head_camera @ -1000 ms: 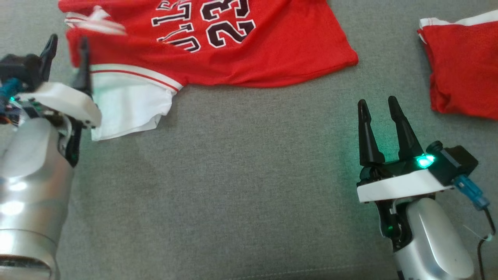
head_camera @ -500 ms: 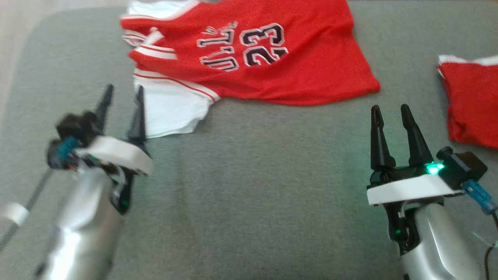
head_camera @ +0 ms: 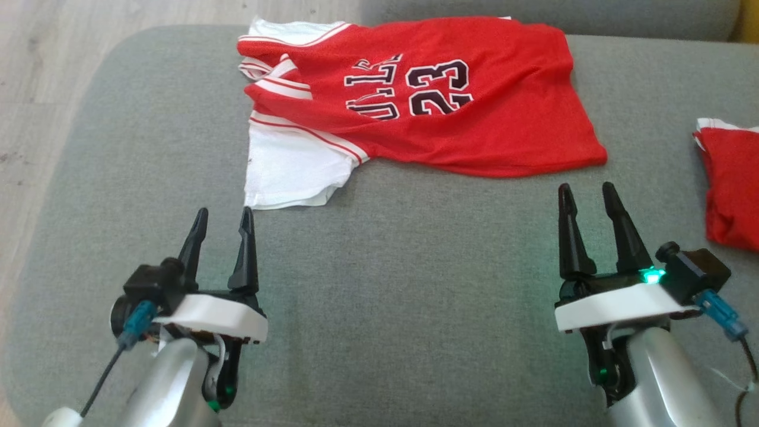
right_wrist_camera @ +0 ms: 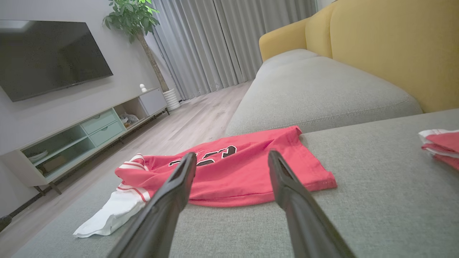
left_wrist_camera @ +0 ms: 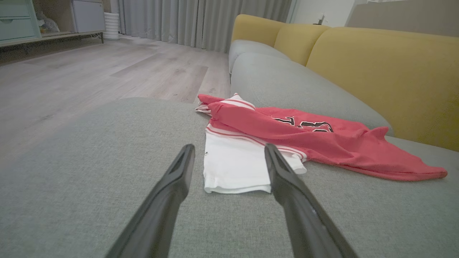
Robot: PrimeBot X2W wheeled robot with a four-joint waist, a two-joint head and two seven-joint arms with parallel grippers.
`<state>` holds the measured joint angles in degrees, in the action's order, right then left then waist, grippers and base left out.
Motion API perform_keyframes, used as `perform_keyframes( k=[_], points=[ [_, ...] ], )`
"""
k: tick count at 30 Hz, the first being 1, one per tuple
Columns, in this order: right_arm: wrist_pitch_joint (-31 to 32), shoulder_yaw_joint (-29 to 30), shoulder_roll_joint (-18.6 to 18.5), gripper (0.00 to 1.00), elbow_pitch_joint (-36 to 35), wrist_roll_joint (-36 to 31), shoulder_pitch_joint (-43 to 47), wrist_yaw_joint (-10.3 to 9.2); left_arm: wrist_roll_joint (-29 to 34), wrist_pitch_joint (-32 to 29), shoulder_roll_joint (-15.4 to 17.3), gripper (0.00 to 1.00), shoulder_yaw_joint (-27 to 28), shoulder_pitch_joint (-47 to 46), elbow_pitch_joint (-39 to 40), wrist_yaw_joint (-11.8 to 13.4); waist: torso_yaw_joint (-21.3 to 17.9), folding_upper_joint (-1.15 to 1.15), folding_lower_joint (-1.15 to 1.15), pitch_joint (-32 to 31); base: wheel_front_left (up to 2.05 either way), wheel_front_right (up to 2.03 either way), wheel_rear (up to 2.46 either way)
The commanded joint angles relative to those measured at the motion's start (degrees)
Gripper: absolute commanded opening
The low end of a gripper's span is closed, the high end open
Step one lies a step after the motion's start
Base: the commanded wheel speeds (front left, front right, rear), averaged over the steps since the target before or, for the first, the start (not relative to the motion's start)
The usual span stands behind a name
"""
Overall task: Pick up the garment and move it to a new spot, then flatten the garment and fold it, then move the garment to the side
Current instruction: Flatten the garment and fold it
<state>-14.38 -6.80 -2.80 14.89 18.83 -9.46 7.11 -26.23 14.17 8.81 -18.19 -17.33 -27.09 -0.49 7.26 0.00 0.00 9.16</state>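
since a second ago my left claw (head_camera: pixel 225 210) has drawn back off the jersey (head_camera: pixel 474 118): its fingers stood at the striped sleeve edge then, and now they stop short of the white sleeve, with a strip of grey sofa cushion (head_camera: pixel 385 296) between tips and cloth. its two fingers are spread wide and pinch nothing. my right claw (head_camera: pixel 586 186) is spread just as wide, also empty, over bare cushion. the jersey lies ahead of both claws, unfolded and rumpled, red with the number 23 facing up. its white sleeve is the part nearest my left claw, straight ahead and a touch to the right. its red hem corner lies just ahead of my right claw. off to the right of my right claw, well apart from the jersey, lies a second red garment (head_camera: pixel 732 190), folded. beyond the jersey rises the yellow backrest (left_wrist_camera: pixel 376 71)
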Motion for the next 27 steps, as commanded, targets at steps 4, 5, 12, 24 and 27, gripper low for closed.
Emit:
perform_keyframes(
  k=[4, 5, 12, 24, 27],
  points=[
    [-0.61, -1.28, -0.08, 1.0, -2.02, -0.42, -1.48, 0.37, -0.06, -1.7, 2.97, 1.0, 2.7, -3.95, 0.95, 0.09, -1.91, 0.0, 0.0, 2.34, 0.0, 0.0, 0.0],
    [-0.6, -1.27, -0.08, 1.0, -2.12, -0.57, -1.59, 0.37, -0.03, -2.46, 3.38, 1.0, 2.59, -4.57, 0.22, -0.1, -2.32, 0.0, 0.0, 2.85, 0.0, 0.0, 0.0],
    [-0.52, -1.0, -0.08, 1.0, -2.88, -1.0, -2.42, 0.37, -0.92, -5.8, 5.1, 1.0, 3.0, -9.47, -6.21, -1.21, -4.78, 0.0, 0.0, 6.17, 0.0, 0.0, 0.0],
    [-0.58, -1.61, -0.08, 1.0, -3.68, -0.62, -2.89, 0.37, -2.79, -10.05, 6.54, 1.0, 3.14, -16.66, -20.74, -3.19, -7.83, 0.0, 0.0, 9.07, 0.0, 0.0, 0.0],
    [-0.59, -1.68, -0.08, 1.0, -3.7, -0.5, -2.89, 0.37, -3.41, -10.61, 6.38, 1.0, 3.05, -17.23, -23.07, -3.73, -8.17, 0.0, 0.0, 9.12, 0.0, 0.0, 0.0]
  ],
)
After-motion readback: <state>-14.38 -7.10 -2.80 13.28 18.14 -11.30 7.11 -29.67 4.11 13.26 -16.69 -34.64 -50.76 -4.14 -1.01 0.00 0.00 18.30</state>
